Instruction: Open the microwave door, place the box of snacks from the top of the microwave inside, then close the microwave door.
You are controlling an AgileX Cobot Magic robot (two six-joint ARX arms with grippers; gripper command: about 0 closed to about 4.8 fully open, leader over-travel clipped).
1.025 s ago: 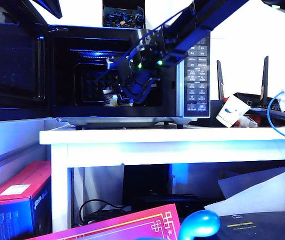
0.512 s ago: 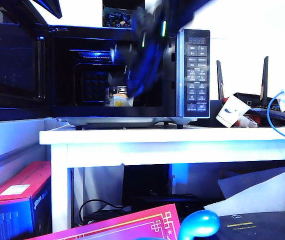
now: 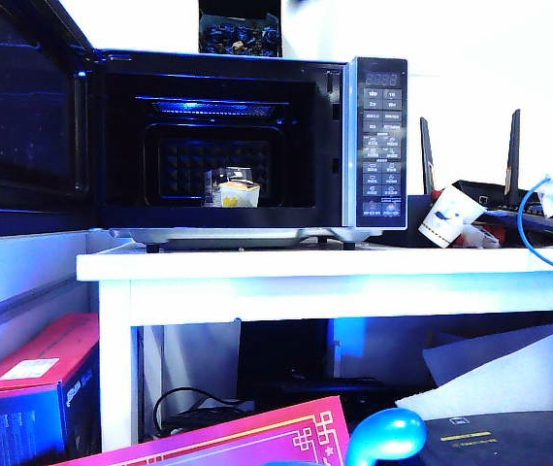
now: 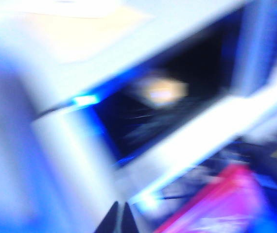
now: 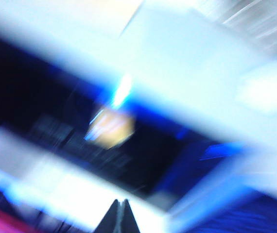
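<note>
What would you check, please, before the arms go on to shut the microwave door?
1. Box of snacks inside the microwave cavity, upright on its floor: ok.
2. Microwave door swung wide open at the left, free to close: ok.
3. Cavity opening free of arms in the exterior view: ok.
4. Right gripper shut, holding nothing: ok.
5. Left gripper fingertips together, apparently shut and empty: ok.
6. Distance of either gripper from the door handle: cannot tell, wrist views blurred.
</note>
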